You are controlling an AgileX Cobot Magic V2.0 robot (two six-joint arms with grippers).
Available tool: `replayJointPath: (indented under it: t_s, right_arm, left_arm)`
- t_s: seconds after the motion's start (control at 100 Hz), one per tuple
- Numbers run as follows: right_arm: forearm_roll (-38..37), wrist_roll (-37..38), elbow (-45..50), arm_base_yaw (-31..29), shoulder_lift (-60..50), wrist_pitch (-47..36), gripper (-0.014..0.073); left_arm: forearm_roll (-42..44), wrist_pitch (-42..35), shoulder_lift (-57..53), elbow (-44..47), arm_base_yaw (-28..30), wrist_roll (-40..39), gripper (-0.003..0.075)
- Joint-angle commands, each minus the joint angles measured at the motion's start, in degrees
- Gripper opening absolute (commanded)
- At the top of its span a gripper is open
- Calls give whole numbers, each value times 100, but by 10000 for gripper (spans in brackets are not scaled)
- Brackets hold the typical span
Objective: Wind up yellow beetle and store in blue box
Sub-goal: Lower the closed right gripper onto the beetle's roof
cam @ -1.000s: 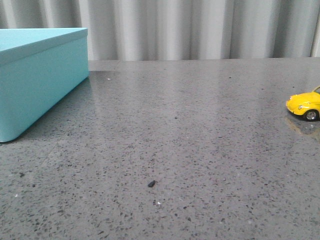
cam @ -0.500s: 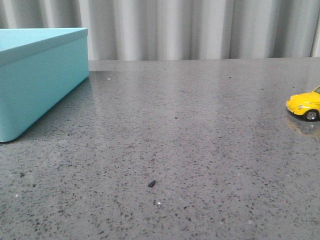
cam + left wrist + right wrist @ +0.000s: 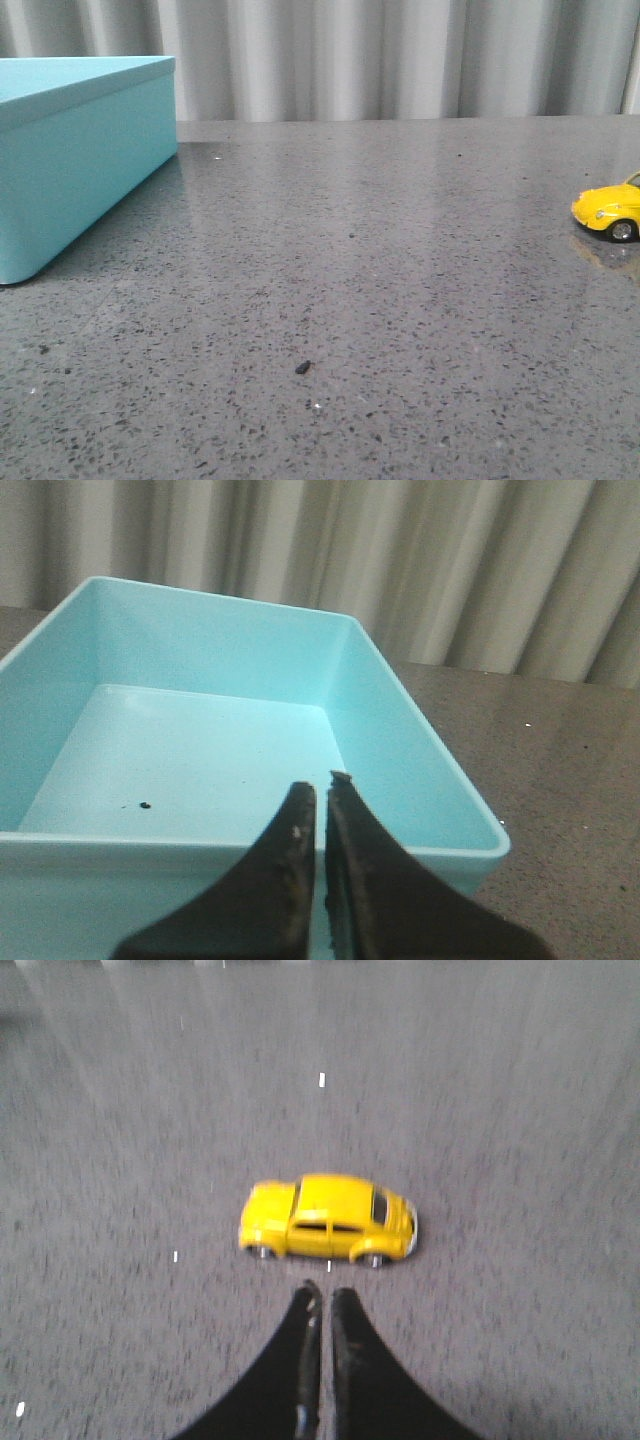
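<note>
the yellow beetle [image 3: 327, 1220] sits on all 4 wheels at the far right of the grey table [image 3: 380, 260], well apart from the blue box [image 3: 70, 150] at far left. nothing has shifted in the last second, so the wind-up has not begun. the right gripper [image 3: 322, 1295] hangs just short of the car, fingers pressed together and empty; the left gripper [image 3: 320, 792], likewise closed and empty, hovers short of the box's open, bare interior.

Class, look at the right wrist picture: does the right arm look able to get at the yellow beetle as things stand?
Probably yes. The yellow beetle sits alone on bare table just ahead of the right gripper, nothing between them; the fingers are closed and must open first.
</note>
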Motion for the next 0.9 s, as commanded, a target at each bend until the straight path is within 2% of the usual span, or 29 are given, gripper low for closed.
replayJointPath:
  t_s: [0.0, 0.16, 0.39, 0.63, 0.89]
  right_arm:
    - [-62, -29, -726, -5, 784, 558, -42]
    - [-52, -29, -1678, -5, 1864, 1460, -42]
    - [-52, -29, -2815, 323, 3253, 2220, -41]
    - [-63, -29, -3243, 614, 4238, 2254, -41]
    - [-289, -29, -3243, 614, 4634, 2036, -41]
  left_arm:
    - [-29, -319, 108, -220, -193, -31, -21]
    - [-29, -319, 108, -220, -467, 121, -21]
    - [-29, -319, 108, -220, -662, 121, -21]
    - [-29, -302, 108, -220, -702, 121, -21]
    - [-29, -134, 108, -220, -702, 121, -21]
